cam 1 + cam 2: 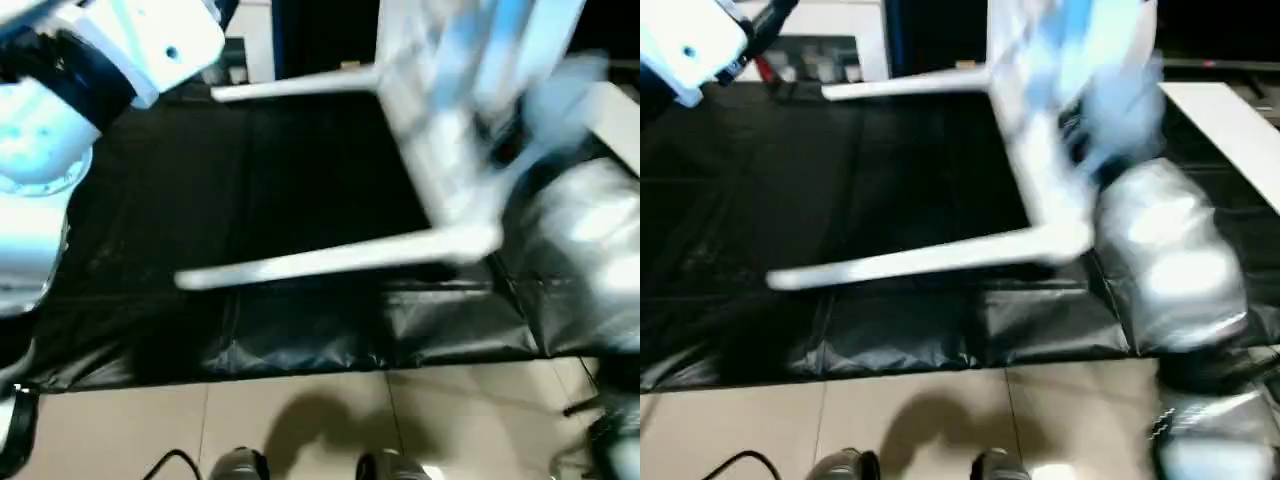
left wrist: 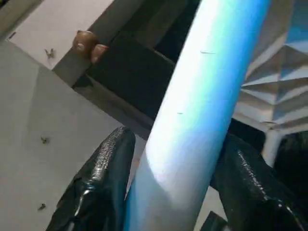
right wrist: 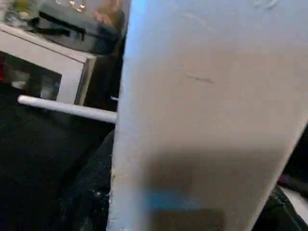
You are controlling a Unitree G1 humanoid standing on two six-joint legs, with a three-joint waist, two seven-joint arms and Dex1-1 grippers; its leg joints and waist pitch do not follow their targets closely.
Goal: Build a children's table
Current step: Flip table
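Our table (image 1: 440, 150) tipped at upper right, black mat (image 1: 250, 230) open at left, left gripper (image 2: 168, 192) hugging a leg (image 2: 192, 120), right gripper's hold we cannot tell.

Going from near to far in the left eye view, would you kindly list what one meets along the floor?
Beige tiled floor → crinkled black plastic sheet → nearer long white tapered leg → farther long white tapered leg, both jutting sideways from the tilted white plastic tabletop.

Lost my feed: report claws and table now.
Left claw astride a white leg, fingers at both sides. Right claw against the tabletop, grip unconfirmed. Table tipped on its side, two legs pointing left over black sheeting.
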